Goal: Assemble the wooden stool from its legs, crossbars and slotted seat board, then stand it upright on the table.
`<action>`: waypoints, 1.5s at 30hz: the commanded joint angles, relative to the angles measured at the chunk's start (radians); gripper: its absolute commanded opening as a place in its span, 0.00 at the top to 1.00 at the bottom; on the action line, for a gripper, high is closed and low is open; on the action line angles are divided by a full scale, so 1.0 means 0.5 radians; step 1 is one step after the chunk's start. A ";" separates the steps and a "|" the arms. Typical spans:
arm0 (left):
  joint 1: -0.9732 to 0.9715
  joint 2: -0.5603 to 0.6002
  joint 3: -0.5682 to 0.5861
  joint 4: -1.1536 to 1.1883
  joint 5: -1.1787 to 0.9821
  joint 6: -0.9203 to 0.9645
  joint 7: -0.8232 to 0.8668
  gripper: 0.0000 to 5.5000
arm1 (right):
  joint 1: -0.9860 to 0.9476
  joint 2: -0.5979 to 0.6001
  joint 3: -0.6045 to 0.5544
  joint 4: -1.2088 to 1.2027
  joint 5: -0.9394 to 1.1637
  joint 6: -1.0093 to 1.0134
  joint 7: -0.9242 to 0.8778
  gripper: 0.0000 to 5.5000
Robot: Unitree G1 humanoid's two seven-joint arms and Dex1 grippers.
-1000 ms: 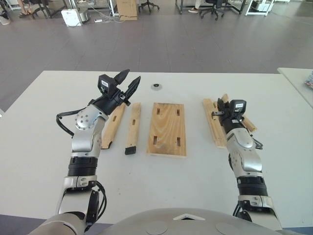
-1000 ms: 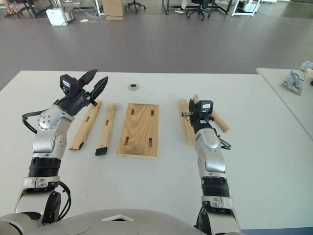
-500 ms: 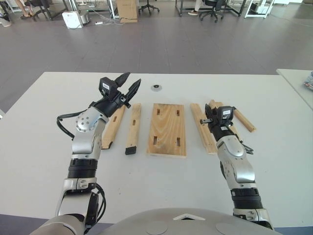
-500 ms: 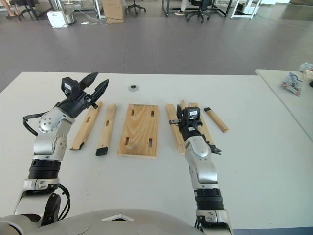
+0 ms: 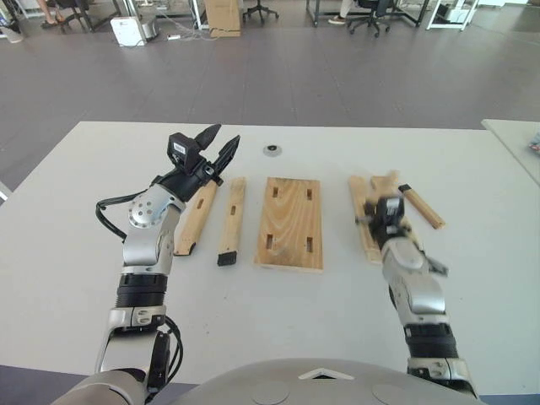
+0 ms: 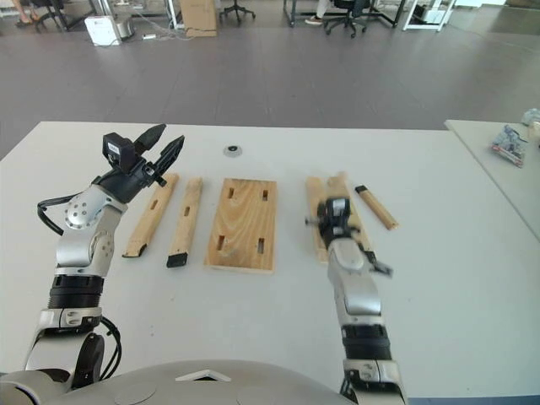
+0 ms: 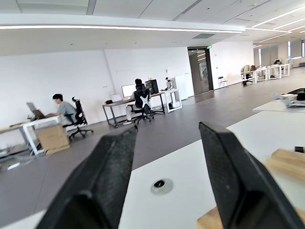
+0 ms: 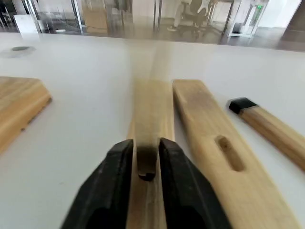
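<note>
The slotted seat board [image 5: 291,221] lies flat at mid-table. To its left lie two wooden legs [image 5: 198,215] [image 5: 229,215], and my left gripper [image 5: 224,135] hovers open above their far ends, holding nothing. Right of the board lie more wooden legs [image 5: 363,211]. My right gripper [image 8: 145,143] is low over them, fingers [image 8: 119,181] shut on the end of a short wooden crossbar [image 8: 150,109]. A slotted leg [image 8: 209,129] lies beside it. A short bar with a black tip [image 5: 422,207] lies farther right.
A small round disc [image 5: 271,150] sits on the table behind the board. A second table [image 5: 523,143] stands at the far right with a small packet [image 6: 509,139] on it. The white table [image 5: 278,312] is bare toward its near edge.
My right gripper slid left toward the board with the wooden legs, then back right and nearer to me. The black-tipped bar stayed behind at the right. The left arm barely moved.
</note>
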 commanded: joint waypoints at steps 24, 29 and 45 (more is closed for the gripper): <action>0.167 -0.053 -0.039 -0.169 0.013 0.029 0.116 0.57 | 0.173 -0.199 -0.078 -0.363 0.157 0.983 0.255 0.51; 0.188 -0.054 -0.040 -0.211 0.011 0.051 0.129 0.57 | 0.226 -0.258 -0.001 -0.390 0.156 1.073 0.329 0.62; -0.536 0.183 0.152 -0.319 -1.160 1.377 -0.257 0.50 | -0.942 -0.307 -0.698 -0.737 1.573 1.356 0.808 0.62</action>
